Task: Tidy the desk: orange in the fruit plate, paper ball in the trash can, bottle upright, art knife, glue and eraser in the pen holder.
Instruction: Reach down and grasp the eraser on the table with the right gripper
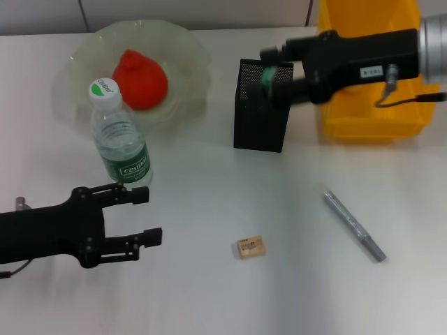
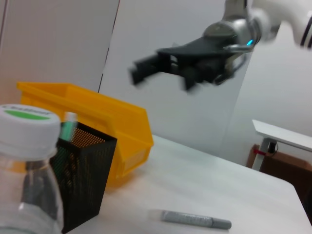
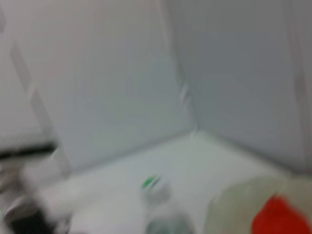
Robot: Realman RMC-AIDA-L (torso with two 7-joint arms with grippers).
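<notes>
While the left gripper (image 1: 143,216) hovers over the near left of the table (image 1: 209,293) with its fingers apart and empty, the bottle (image 1: 120,136) stands upright just beyond its upper finger. A careless sweep of this arm could knock the bottle down again.

Further in, the eraser (image 1: 251,247) lies alone on the table near the middle, and the grey art knife (image 1: 353,225) lies to its right, well apart from it. Both are flat and small, so fingers closing on them may slip or push them away.

Beyond these, the pen holder (image 1: 261,105) stands upright, with a green-tipped thing, probably the glue (image 1: 268,75), sticking out of it. The right gripper (image 1: 278,64) is moving well above the holder. Its fingers look apart and empty, though the right wrist view is too smeared to confirm. If this arm pulls back low, it could catch the mesh rim and tip the holder.

Farthest away, the orange (image 1: 140,78) sits in the fruit plate (image 1: 188,49) at the left, and the trash can (image 1: 370,112) stands at the right, behind the right arm. I cannot see any paper ball.
</notes>
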